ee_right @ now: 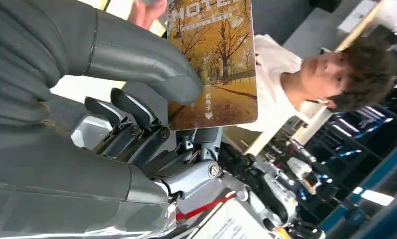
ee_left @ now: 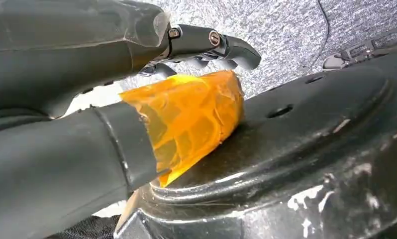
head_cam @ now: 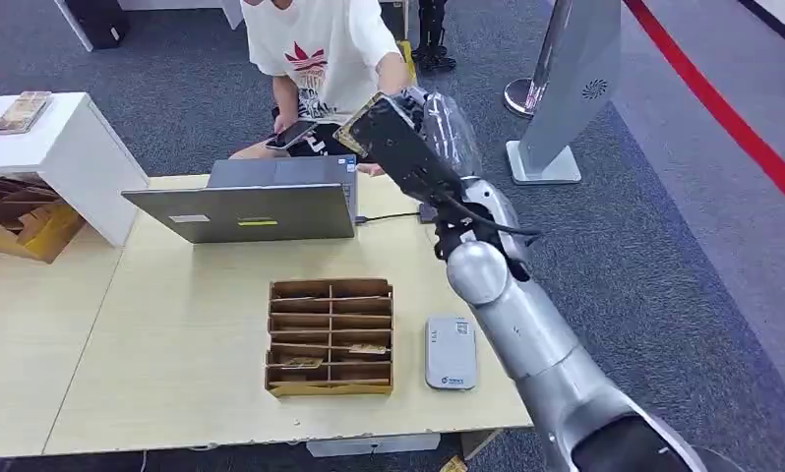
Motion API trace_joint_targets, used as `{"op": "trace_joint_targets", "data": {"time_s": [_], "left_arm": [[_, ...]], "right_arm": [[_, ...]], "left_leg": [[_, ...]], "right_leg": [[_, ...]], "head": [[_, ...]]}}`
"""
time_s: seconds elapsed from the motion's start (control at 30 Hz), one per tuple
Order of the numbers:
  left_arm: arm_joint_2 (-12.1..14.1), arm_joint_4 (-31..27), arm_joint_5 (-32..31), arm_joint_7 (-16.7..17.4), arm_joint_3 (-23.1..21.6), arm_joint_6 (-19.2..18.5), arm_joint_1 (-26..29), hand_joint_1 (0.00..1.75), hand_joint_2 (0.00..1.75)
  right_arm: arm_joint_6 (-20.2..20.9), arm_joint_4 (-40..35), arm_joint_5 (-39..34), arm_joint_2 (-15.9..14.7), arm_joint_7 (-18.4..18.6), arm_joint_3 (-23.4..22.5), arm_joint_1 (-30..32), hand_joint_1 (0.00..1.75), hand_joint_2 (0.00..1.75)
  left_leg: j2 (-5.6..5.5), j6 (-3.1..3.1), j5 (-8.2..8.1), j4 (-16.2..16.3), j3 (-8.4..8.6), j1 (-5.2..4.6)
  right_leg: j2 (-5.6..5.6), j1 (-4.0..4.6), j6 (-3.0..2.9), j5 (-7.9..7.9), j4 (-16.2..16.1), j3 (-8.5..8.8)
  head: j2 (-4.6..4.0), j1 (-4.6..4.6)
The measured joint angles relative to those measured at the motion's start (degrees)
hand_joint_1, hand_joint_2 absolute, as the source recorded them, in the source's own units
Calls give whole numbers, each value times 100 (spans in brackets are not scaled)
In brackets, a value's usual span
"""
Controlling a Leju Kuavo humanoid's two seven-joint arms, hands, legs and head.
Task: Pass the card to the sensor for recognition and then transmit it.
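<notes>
My right hand (head_cam: 408, 138) is raised over the table's far edge, toward a seated person in a white shirt (head_cam: 315, 44). It pinches the card (ee_right: 216, 59) between thumb (ee_right: 137, 55) and fingers; the card is a hotel card printed with autumn trees. In the head view the card (head_cam: 357, 120) shows as a tan edge at the hand's far side. The person's fingers (ee_right: 148, 9) are beyond the card, low by the laptop. The white sensor (head_cam: 451, 352) lies flat on the table near its front right. My left hand (ee_left: 196, 74) hangs low, holding nothing, its thumb tip wrapped in orange tape.
A grey laptop (head_cam: 251, 206) stands open at the table's back. A cardboard slotted card box (head_cam: 330, 336) sits left of the sensor. The person holds a phone (head_cam: 290, 134) in the other hand. A white cabinet (head_cam: 59, 147) stands at the left and a grey stand (head_cam: 566, 88) at the back right.
</notes>
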Motion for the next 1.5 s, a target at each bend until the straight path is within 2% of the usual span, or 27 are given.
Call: {"op": "trace_joint_targets", "data": {"time_s": [0.27,0.6,0.63,0.67,0.87,1.0,1.3,1.5], "left_arm": [[9,0,-79,55,-35,-31,-47,0,0],[9,0,-94,57,-44,-44,-59,0,0],[9,0,-92,57,-44,-44,-59,0,0],[9,0,-92,57,-44,-46,-59,0,0],[15,0,-90,59,-44,-61,-59,0,0],[17,0,-18,35,-44,-63,-54,0,0],[20,0,227,-92,-13,-63,-1,0,0],[17,0,385,-146,55,-55,52,0,0]], "right_arm": [[-286,947,197,195,81,-57,-383,175,175],[-400,1389,444,241,153,-70,-439,175,175],[-402,1443,490,241,149,-70,-433,119,175],[-398,1495,540,241,147,-70,-423,0,175],[-59,1738,737,241,122,-46,-320,0,175],[188,1643,283,241,-231,-44,-65,0,175],[501,-149,-1130,136,-842,72,1239,0,175],[468,-1373,-1309,-163,-1153,349,2101,0,175]], "left_leg": [[-1,0,0,0,1,0],[0,0,0,0,0,0],[0,0,0,0,0,0],[0,0,0,0,0,0],[0,0,0,0,1,0],[0,0,0,0,0,1],[1,-1,-3,0,-8,1],[1,-1,-4,0,-10,0]], "right_leg": [[0,0,0,0,0,0],[0,0,0,0,-1,-3],[0,0,0,0,-1,-3],[0,0,0,0,-1,-3],[0,1,0,0,-1,-3],[0,1,0,0,-1,-3],[0,0,1,-3,-2,-13],[-1,0,1,-3,-3,-14]], "head": [[0,-2],[0,-2],[0,-2],[0,-2],[0,0],[0,0],[0,-2],[0,-2]]}}
